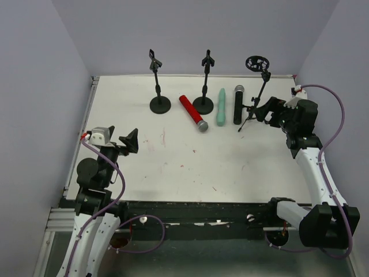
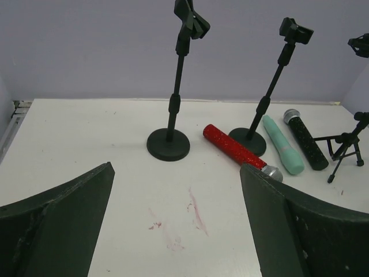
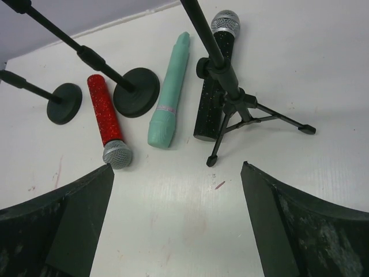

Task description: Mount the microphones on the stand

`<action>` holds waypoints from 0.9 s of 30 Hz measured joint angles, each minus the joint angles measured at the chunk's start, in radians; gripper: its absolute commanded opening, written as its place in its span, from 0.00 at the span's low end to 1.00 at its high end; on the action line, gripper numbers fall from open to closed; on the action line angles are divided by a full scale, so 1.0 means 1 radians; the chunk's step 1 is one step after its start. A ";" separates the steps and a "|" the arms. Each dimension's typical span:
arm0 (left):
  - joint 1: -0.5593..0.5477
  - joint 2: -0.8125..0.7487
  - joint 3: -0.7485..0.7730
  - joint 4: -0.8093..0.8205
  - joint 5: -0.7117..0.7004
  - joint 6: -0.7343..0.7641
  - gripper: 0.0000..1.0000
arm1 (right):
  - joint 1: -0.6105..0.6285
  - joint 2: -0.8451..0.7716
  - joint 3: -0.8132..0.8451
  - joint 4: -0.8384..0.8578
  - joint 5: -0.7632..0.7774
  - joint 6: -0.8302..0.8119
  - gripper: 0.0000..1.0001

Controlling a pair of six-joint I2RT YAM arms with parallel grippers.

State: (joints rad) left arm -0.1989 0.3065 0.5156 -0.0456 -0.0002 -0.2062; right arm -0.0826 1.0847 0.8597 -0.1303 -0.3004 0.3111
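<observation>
Now, my left gripper point(image 1: 130, 140): jaws spread wide, nothing between them, hovering over the near-left part of the table point(image 1: 173, 173).
My right gripper point(image 1: 263, 109): also wide open and empty, close to the tripod stand point(image 1: 258, 92) at the far right.
Red microphone point(image 1: 192, 113): lying flat and slanted between the two round bases, silver head toward me.
Mint-green microphone point(image 1: 221, 107): flat on the table, just right of the middle stand's base.
Black microphone point(image 1: 238, 104): flat, parallel to the green one, silver head pointing away, just beside the tripod's legs.
Left round-base stand point(image 1: 157, 83): upright, clip empty.
Middle round-base stand point(image 1: 205, 81): upright, clip empty.
Tripod stand: leaning, ring holder on top, holding nothing.
Left wrist view: all three microphones well ahead of my fingers point(image 2: 63, 213).
Right wrist view: microphones and tripod just beyond my fingers point(image 3: 288, 219).
</observation>
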 measured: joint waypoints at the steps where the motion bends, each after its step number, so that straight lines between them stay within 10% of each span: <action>1: 0.000 0.002 0.000 0.000 0.004 0.000 0.98 | 0.000 -0.001 0.002 0.000 0.000 0.001 1.00; 20: -0.016 0.246 0.000 -0.007 0.309 -0.349 0.98 | 0.000 -0.049 -0.097 0.021 -0.380 -0.313 1.00; 27: -0.253 0.516 0.117 -0.106 0.221 -0.483 0.99 | 0.000 -0.050 -0.093 -0.019 -0.453 -0.412 1.00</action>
State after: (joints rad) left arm -0.4515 0.8223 0.6331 -0.1513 0.2211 -0.6888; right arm -0.0826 1.0351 0.7666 -0.1493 -0.7536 -0.1009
